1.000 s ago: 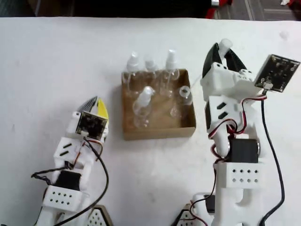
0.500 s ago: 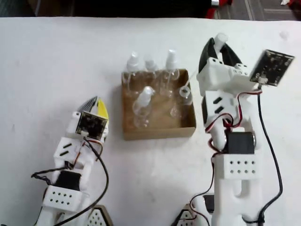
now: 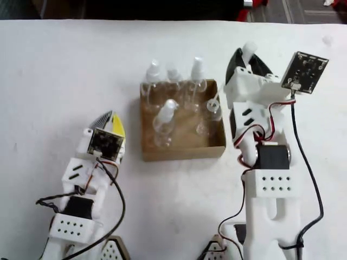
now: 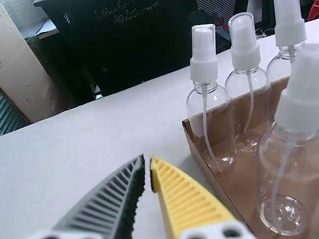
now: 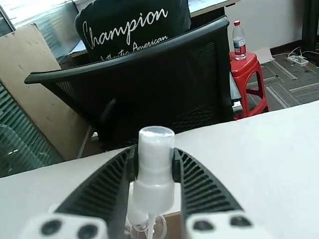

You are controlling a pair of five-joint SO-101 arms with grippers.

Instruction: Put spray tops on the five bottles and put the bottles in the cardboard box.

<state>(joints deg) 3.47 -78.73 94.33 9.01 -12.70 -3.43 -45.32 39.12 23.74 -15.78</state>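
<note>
Currently the right gripper (image 3: 250,57) is clenching a white plastic spray top (image 3: 250,50) between its black fingers, pinching it at the collar so the cap is poking up past the fingertips. In the right wrist view the spray top (image 5: 155,174) is standing roughly upright in the right gripper (image 5: 154,152), with its thin dip tube hanging below.

That claw is hovering over the white table (image 3: 65,65), just outside the far right corner of the shallow brown cardboard box (image 3: 184,151). The one clear plastic bottle lacking a top (image 3: 210,116) is standing inside, against the box's right wall, neck open and pointing up. So the bottle is lying to the left of the held top and nearer the arm bases, and I judge the right arm to be much the nearer one. The tube's axis and the neck's axis are looking roughly parallel, which the insertion depends on.

Three capped clear bottles (image 3: 174,81) are lining the box's far wall, and a fourth capped bottle (image 3: 164,122) is standing mid-box.

The left gripper (image 3: 112,120) is sitting low near the box's left wall, its grey and yellow jaws pressed together on nothing.
</note>
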